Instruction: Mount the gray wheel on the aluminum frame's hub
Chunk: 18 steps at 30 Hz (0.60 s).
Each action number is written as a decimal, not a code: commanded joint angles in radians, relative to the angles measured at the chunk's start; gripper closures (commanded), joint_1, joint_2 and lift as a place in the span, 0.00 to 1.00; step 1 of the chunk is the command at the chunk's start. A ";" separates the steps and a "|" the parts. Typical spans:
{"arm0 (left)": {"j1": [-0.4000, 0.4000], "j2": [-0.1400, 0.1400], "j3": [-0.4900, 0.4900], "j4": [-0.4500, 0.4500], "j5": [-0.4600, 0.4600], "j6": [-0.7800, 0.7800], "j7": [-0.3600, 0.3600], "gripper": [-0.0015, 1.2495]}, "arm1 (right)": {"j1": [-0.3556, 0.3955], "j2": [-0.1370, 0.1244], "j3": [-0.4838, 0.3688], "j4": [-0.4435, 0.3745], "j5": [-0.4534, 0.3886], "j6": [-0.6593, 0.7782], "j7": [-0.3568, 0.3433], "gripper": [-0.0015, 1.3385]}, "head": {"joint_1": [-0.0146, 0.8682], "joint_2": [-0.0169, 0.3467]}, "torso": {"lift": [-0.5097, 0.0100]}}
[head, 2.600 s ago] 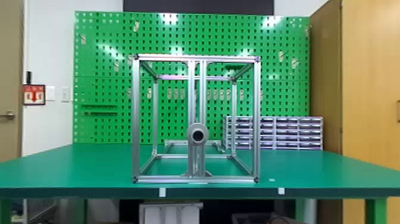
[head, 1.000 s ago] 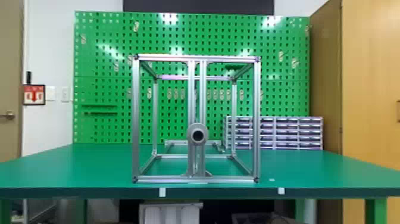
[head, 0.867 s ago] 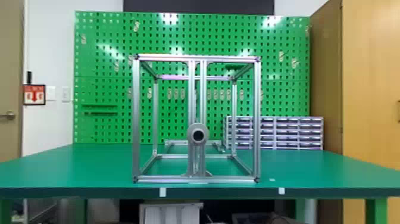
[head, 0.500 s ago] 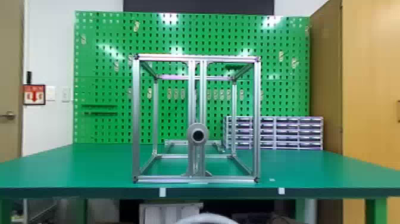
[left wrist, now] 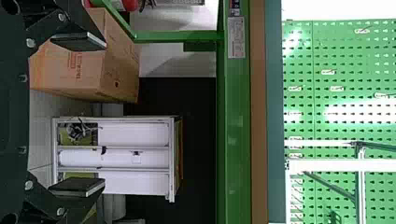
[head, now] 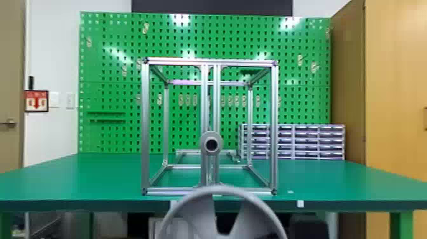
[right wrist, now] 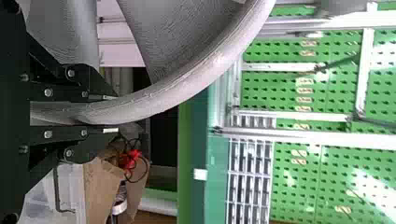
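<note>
The aluminum frame (head: 145,127) is silver; its hub (head: 219,144) is gray around a black centre. Before the frame, the wheel (head: 219,190) is gray, finely lined. Behind the frame, the pegboard (head: 111,73) is bright green with rows of dark holes. Under the frame, the tabletop (head: 95,178) is deeper green.

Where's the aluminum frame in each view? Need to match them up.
Head view: aluminum frame, mid-picture, standing on the green table.
Left wrist view: part of the frame, beyond the table edge.
Right wrist view: frame beyond the gray wheel's rim, by the drawer unit.
Shared landmark: green pegboard, behind the frame.
</note>
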 commanded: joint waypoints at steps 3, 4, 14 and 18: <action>0.005 0.001 0.000 -0.002 0.001 0.002 0.000 0.19 | -0.083 0.005 -0.047 -0.037 -0.255 0.077 -0.089 0.95 | 0.01 0.06 | 0.02; 0.007 0.001 0.000 -0.002 0.001 0.003 0.000 0.19 | -0.101 0.007 -0.056 -0.046 -0.299 0.102 -0.103 0.95 | 0.01 0.06 | 0.02; 0.015 0.011 -0.008 -0.008 -0.001 0.023 0.000 0.19 | -0.219 -0.006 -0.080 -0.086 -0.580 0.165 -0.294 0.95 | 0.01 0.06 | 0.02; 0.015 0.018 -0.015 -0.009 -0.004 0.031 0.000 0.19 | -0.262 -0.007 -0.070 -0.081 -0.634 0.165 -0.366 0.95 | 0.01 0.06 | 0.02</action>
